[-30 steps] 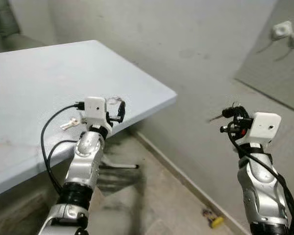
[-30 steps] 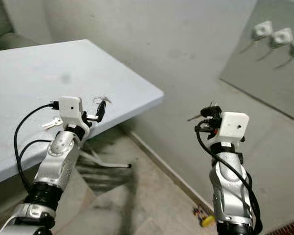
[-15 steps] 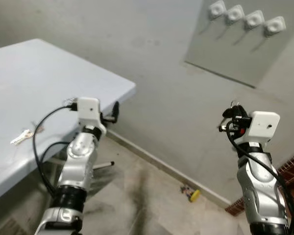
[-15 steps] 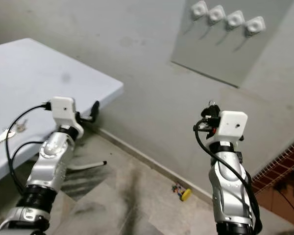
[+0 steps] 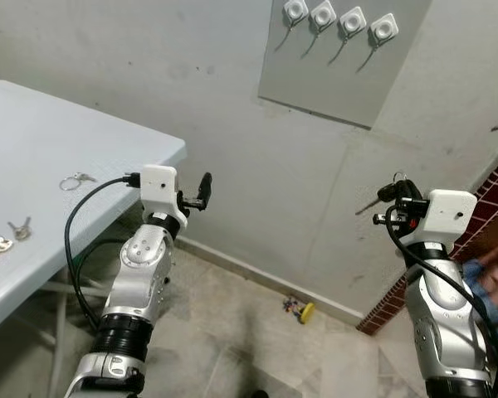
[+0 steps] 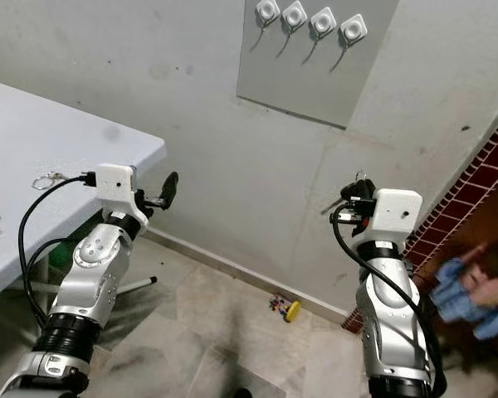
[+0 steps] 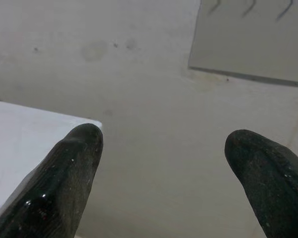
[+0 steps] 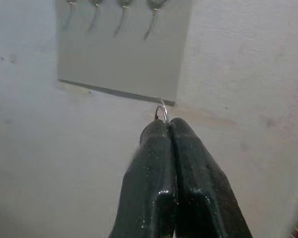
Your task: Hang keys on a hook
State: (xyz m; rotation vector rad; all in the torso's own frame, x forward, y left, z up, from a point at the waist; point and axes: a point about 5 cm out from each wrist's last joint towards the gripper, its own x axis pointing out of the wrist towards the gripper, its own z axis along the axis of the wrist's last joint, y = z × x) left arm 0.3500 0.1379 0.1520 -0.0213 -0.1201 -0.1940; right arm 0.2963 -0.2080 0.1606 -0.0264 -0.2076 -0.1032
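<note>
Now the right gripper [image 5: 385, 201], pinched tight on the black-headed key with metal ring [image 8: 162, 111], must rise toward the four white wall hooks [image 5: 340, 18], while the left gripper [image 7: 164, 163] idles wide open and empty.

Even dim light, soft shadows; right edge blurred, wrist views soft.

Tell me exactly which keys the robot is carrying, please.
Start at the grey panel with four hooks on the wall, then drop down to the right tool. The key ring pinched between its closed fingers is the one. The other keys lie loose on the blue table.
</note>
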